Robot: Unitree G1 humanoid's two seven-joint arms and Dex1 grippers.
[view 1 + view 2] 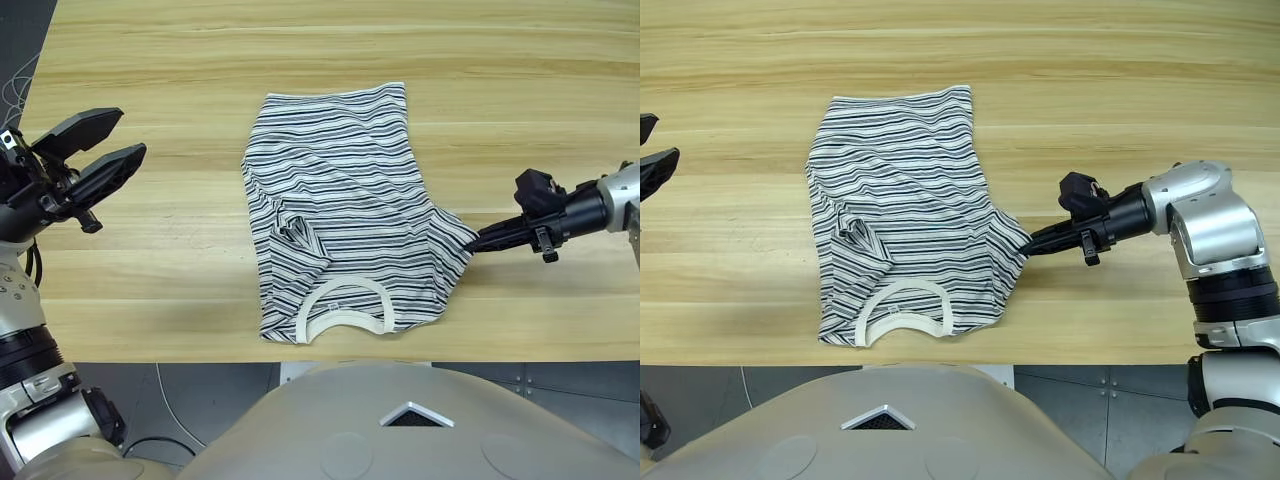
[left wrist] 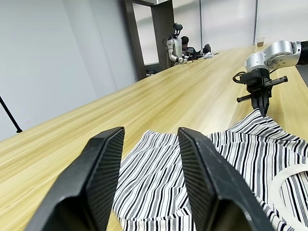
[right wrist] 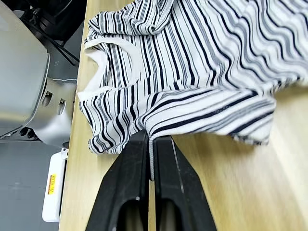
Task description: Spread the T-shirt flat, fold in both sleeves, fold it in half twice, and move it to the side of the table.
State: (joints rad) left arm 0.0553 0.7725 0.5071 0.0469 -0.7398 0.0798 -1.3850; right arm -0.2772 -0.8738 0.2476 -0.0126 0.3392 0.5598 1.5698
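The black-and-white striped T-shirt lies on the wooden table, white collar toward the near edge and its left sleeve folded in over the body. My right gripper is shut on the hem of the right sleeve, at the shirt's right edge low on the table. The pinched cloth shows between its fingers in the right wrist view. My left gripper hangs open to the left of the shirt, apart from it, with nothing between its fingers.
Bare wood stretches far behind the shirt and to both sides. The table's near edge runs just below the collar. In the left wrist view another robot stands far down the long table.
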